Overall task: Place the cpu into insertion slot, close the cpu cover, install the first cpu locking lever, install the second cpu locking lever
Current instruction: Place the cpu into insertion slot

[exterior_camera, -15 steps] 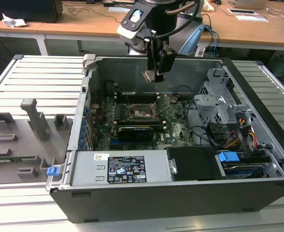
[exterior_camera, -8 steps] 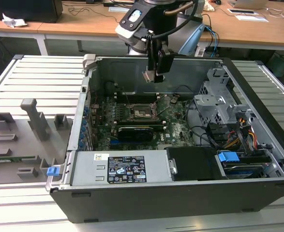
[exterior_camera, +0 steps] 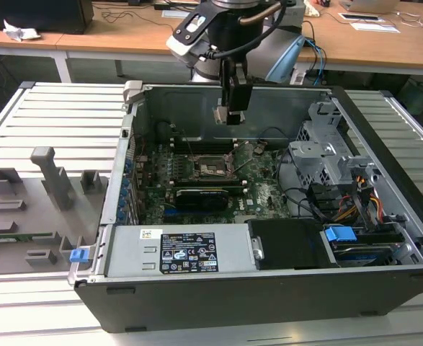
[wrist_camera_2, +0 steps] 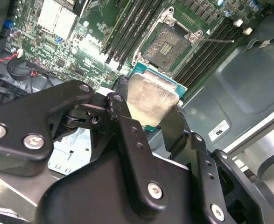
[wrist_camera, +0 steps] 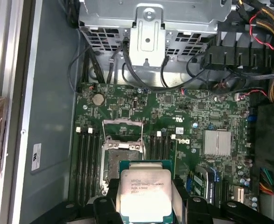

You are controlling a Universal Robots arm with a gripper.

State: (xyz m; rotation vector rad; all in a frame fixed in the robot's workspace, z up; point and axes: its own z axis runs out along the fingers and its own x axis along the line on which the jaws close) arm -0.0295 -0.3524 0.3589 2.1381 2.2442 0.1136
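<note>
My gripper point(exterior_camera: 229, 109) hangs inside the open computer case, above the green motherboard point(exterior_camera: 261, 191), and is shut on the cpu. In both wrist views the cpu point(wrist_camera: 144, 186) point(wrist_camera_2: 151, 100) is a pale silvery square chip clamped by its edges between the black fingers point(wrist_camera_2: 120, 100). The insertion slot point(wrist_camera: 122, 156) point(wrist_camera_2: 167, 46) point(exterior_camera: 212, 168) lies bare below the chip, a dark square socket with a grey metal rim. The cpu cover point(wrist_camera: 122, 123) is a thin grey frame raised at one side of the socket. A thin locking lever point(wrist_camera_2: 216, 40) sticks out beside the socket.
Black memory slots point(wrist_camera: 87, 163) flank the socket on both sides. A grey drive cage point(exterior_camera: 326, 148) and bundled cables point(exterior_camera: 362, 205) fill the case on the exterior view's right. The power supply point(exterior_camera: 186, 252) runs along the near wall. A grey fixture tray point(exterior_camera: 31, 209) lies outside.
</note>
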